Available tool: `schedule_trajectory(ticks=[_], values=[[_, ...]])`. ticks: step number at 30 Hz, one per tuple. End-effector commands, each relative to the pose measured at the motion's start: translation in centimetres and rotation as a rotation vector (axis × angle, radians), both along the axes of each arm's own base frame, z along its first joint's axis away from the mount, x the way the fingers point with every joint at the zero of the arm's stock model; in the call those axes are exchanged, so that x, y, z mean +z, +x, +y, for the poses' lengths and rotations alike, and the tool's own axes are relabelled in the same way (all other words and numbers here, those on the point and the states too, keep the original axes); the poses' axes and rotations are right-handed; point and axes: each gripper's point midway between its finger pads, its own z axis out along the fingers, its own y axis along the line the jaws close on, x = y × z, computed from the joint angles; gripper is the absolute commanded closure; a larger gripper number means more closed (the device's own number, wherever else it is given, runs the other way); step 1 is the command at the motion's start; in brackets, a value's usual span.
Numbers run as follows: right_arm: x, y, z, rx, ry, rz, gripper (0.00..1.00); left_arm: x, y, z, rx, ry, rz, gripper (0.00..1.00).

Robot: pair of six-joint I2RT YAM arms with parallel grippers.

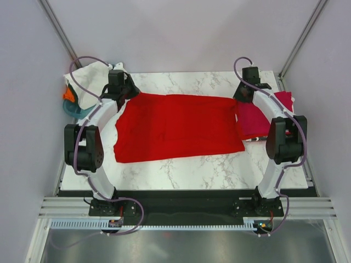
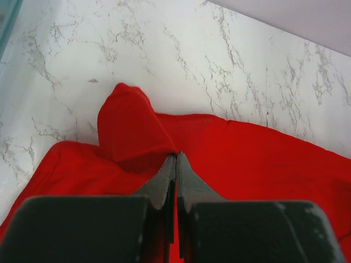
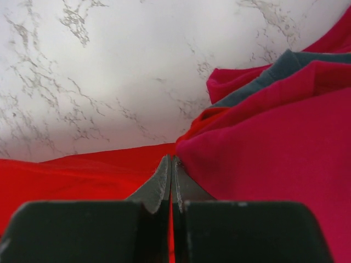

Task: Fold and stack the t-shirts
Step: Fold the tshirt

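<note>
The bright red t-shirt (image 1: 175,129) is spread across the middle of the marble table, its far edge held up off it. My left gripper (image 1: 129,93) is shut on its far left corner; in the left wrist view the jaws (image 2: 176,156) pinch red cloth, with a raised fold (image 2: 129,123) just ahead. My right gripper (image 1: 242,96) is shut on the far right corner (image 3: 171,159). The crimson-pink t-shirt (image 1: 253,121) lies folded at the right, touching the red one, and fills the right of the right wrist view (image 3: 274,142). The white t-shirt (image 1: 88,79) sits bunched at the far left.
The teal basket (image 1: 75,109) stands at the table's left edge under the white shirt, with something orange (image 1: 68,94) in it. A dark grey cloth layer (image 3: 279,68) shows within the crimson pile. Bare marble (image 1: 186,164) runs along the near edge.
</note>
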Motion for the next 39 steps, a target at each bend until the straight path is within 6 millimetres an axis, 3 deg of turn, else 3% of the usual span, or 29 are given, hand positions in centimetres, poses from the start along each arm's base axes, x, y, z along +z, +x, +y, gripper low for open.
schedule_trajectory(ticks=[1,9,16,19,21,26,39], values=[[2.2,-0.5,-0.2,0.001,0.012,-0.045,1.00,3.3,-1.0,1.4,0.062,0.088,-0.082,0.98],[2.1,-1.0,0.9,0.036,0.057,-0.049,1.00,4.0,-3.1,1.3,0.101,0.103,-0.094,0.98],[2.5,-2.1,2.1,0.068,0.061,-0.053,1.00,2.2,-6.1,2.1,0.166,0.110,-0.067,0.98],[2.5,-2.9,2.1,0.060,0.059,-0.051,1.00,1.9,-7.1,2.3,0.184,0.098,-0.077,0.98],[2.5,-3.4,1.7,0.043,0.053,-0.056,1.00,3.1,-7.7,2.1,0.199,0.086,-0.119,0.98],[2.9,-4.3,2.3,0.046,0.099,-0.086,1.00,2.4,-9.6,1.9,0.219,0.086,-0.134,0.98],[0.6,-6.7,1.4,-0.006,0.081,-0.055,1.00,1.3,-12.5,3.9,0.319,0.072,-0.156,0.98]])
